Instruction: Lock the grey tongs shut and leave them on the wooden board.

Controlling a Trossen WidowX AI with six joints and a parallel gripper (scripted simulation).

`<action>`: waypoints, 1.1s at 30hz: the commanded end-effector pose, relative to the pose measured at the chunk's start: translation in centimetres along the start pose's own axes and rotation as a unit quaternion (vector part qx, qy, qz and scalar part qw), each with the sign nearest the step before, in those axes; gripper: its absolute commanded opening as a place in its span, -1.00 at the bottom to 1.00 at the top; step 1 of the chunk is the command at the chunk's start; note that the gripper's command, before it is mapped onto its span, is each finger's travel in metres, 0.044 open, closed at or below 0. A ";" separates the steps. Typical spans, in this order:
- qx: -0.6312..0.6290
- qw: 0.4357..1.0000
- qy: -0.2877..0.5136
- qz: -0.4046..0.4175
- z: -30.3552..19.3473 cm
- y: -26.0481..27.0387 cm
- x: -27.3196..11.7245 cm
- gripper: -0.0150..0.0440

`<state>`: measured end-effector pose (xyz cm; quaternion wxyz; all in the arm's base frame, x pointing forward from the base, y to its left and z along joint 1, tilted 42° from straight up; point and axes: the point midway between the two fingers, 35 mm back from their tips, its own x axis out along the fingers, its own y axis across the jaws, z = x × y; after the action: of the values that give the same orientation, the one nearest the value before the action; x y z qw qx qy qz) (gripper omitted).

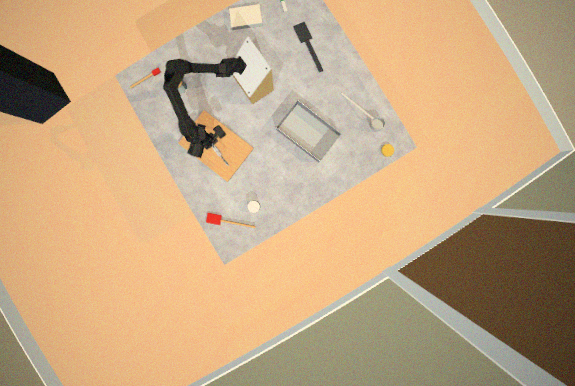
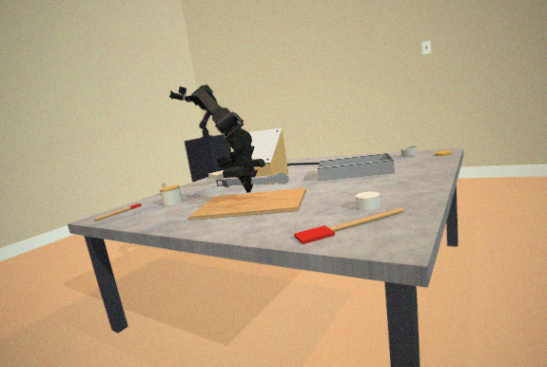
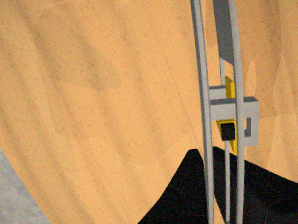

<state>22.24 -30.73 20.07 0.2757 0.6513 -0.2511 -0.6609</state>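
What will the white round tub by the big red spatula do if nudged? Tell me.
The white tub would probably slide upright under a low push, since it looks squat and flat-bottomed. Tipped onto its curved side, it would likely roll.

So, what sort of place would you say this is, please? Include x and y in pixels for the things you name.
Probably a mock kitchen workspace in a plain room: a wooden board (image 1: 239, 148) (image 2: 253, 202), a roasting tin (image 1: 320, 148) (image 2: 356, 169) and a red-headed spatula (image 1: 214, 219) (image 2: 315, 234) share one table (image 1: 299, 185) (image 2: 246, 238).

Matte black arm (image 1: 179, 107) (image 2: 218, 111); slender segments; chunky angular joints; black gripper fingers tapering to narrow tips.
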 end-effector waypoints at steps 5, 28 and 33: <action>0.000 1.000 0.000 0.000 0.0 0.0 0.0 0.16; -0.003 1.000 -0.002 0.000 12.5 3.7 -5.2 1.00; -0.007 1.000 -0.002 0.003 14.4 3.7 -6.4 1.00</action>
<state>8.44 -29.88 27.59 0.2766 0.6445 -0.2623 -0.6628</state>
